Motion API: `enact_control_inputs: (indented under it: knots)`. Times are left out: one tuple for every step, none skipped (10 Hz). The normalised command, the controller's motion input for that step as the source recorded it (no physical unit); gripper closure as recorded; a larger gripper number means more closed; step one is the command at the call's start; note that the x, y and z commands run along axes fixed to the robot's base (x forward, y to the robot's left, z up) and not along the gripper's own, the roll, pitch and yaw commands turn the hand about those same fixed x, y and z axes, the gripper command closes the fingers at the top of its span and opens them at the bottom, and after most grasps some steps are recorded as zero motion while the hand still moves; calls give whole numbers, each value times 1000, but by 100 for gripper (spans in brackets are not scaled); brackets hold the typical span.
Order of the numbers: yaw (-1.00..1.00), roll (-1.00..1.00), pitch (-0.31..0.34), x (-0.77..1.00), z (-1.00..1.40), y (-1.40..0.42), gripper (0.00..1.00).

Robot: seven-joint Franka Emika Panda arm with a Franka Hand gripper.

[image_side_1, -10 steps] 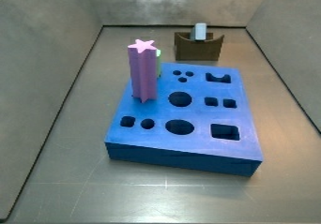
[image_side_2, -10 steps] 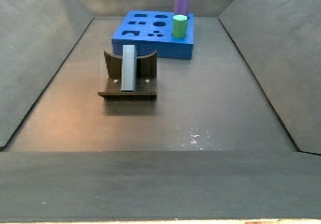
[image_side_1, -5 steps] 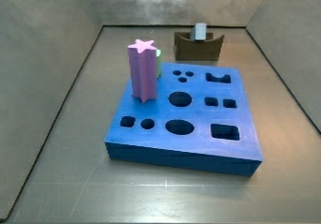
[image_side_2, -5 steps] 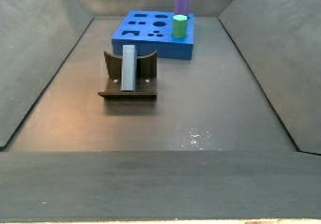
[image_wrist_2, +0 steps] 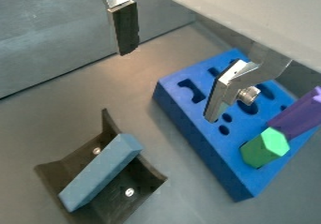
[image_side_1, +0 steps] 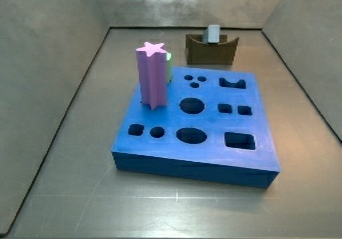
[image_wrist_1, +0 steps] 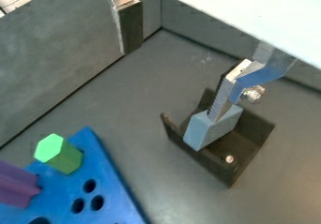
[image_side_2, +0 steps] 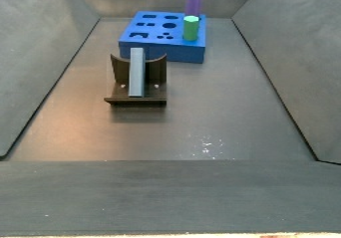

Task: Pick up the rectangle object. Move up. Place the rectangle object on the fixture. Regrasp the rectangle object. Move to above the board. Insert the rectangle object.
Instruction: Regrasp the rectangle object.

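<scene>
**Light-blue bar rests in the holder, claw above and empty**

The slim light-blue rectangular bar (image_side_2: pixel 138 75) lies tilted in the small dark olive-brown fixture (image_side_2: pixel 136 82), near the large blue board with shaped holes (image_side_1: pixel 197 121). A purple star-topped prism (image_side_1: pixel 152 75) and a green hexagonal peg (image_side_2: pixel 190 28) stand in the board. The claw (image_wrist_1: pixel 186 36) hangs above, its silver fingers (image_wrist_2: pixel 119 14) spread apart, gripping nothing.
</scene>
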Motion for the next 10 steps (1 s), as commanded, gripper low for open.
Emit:
enact_control_inputs:
  knots:
    - [10,1000,-66,-36,9,-23,0]
    - [11,1000,-73,-33,10,-22,0]
    - [11,1000,-78,-29,9,-21,0]
    - [11,1000,-84,-26,9,-20,0]
    - [11,1000,-88,-27,9,-18,0]
    - [11,1000,-91,-30,6,-19,0]
    - [11,1000,-93,-33,4,-17,0]
    - [11,1000,-94,-32,7,-19,0]
    - [10,1000,-95,-29,13,-16,0]
    - [10,1000,-94,-27,15,-21,0]
